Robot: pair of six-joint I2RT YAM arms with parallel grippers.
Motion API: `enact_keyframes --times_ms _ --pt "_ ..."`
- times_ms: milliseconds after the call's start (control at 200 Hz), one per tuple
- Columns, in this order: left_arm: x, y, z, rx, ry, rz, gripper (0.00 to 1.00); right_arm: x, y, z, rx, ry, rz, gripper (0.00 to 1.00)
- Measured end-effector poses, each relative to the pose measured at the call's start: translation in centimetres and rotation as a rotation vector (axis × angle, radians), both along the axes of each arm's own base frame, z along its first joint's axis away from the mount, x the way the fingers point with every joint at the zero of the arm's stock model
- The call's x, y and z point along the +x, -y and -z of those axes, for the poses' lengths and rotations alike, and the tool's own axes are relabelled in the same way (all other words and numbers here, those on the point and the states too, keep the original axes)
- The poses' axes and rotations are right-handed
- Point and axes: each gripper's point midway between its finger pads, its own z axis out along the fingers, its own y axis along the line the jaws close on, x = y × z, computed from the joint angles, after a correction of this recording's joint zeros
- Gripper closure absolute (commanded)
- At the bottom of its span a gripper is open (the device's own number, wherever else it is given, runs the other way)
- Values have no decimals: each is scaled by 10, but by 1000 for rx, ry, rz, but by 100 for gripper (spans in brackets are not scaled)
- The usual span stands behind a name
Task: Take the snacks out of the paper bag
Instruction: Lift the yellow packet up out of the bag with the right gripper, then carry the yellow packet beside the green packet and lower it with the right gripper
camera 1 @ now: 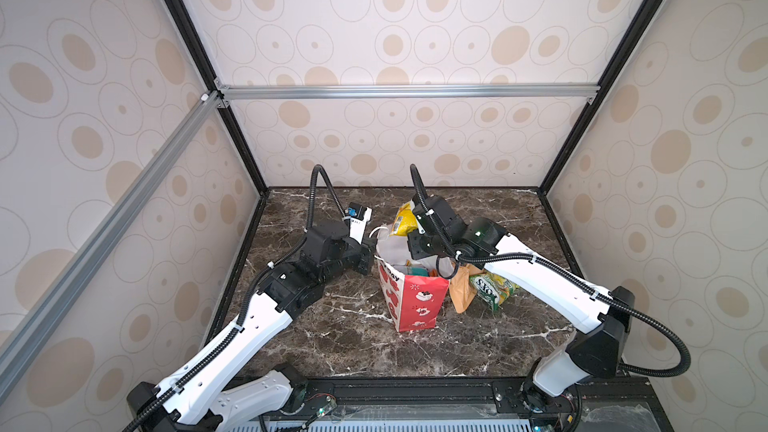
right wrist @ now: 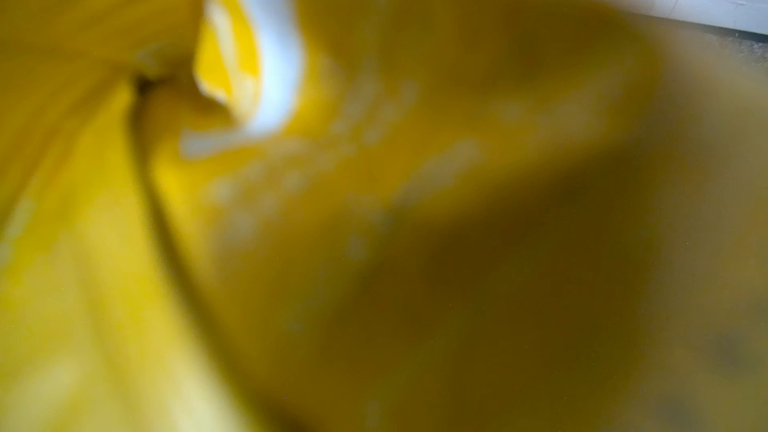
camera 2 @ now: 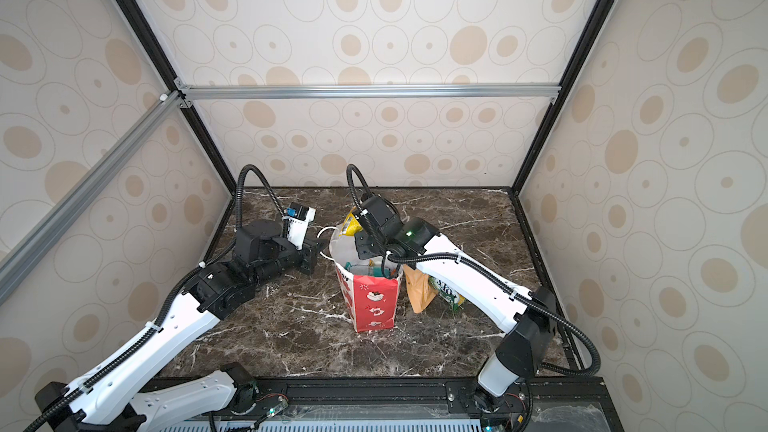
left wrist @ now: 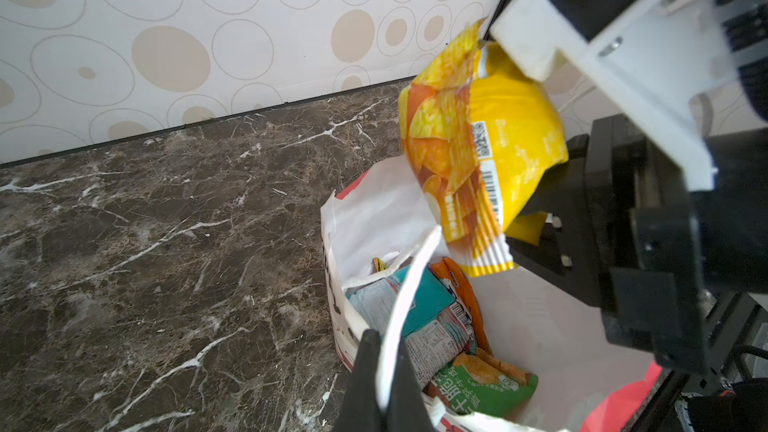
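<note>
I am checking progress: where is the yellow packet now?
In a top view the yellow packet hangs in the right gripper, just above the far rim of the red paper bag, near the middle of the scene.

The paper bag (camera 1: 415, 303) stands upright in the middle of the tabletop (camera 1: 332, 342) with its mouth open. The yellow packet (camera 1: 404, 221) and the right gripper (camera 1: 406, 235) pinching it hang over the far part of the mouth, blocking a straight drop there. The right arm also crosses above the bag's right rim.

The left gripper (left wrist: 384, 367) is clamped on the left rim, and its fingers (left wrist: 365, 367) take up that edge.

Inside the bag, the teal packet (left wrist: 419, 297) and the green-and-red packet (left wrist: 486, 388) cover the bottom, while the white wall beside them is bare.

Just right of the bag, the tan kraft pouch (camera 1: 461, 290) and the green FOX'S packet (camera 1: 492, 289) lie side by side under the right arm. The tabletop to the left, front and rear of the bag is open.
</note>
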Motion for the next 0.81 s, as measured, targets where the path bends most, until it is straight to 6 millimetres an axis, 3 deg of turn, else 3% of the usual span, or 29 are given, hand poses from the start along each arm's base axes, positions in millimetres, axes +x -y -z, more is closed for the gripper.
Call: enact_keyframes --times_ms 105,255,360,460,635,805 --pt "0 0 0 -1 0 0 94 0 0 -1 -1 2 1 100" --pt "0 1 -2 -10 5 3 67 0 0 -11 14 19 -1 100" --pt "-2 5 -10 -34 25 27 47 -1 2 -37 56 63 -6 100" --pt "-8 10 -24 -81 63 70 36 -5 9 -74 112 136 -7 100" --pt "-30 22 -54 -191 141 195 24 -15 44 -142 216 291 40 100" --pt "-50 40 -71 -265 167 334 13 -12 104 -180 266 392 172 100"
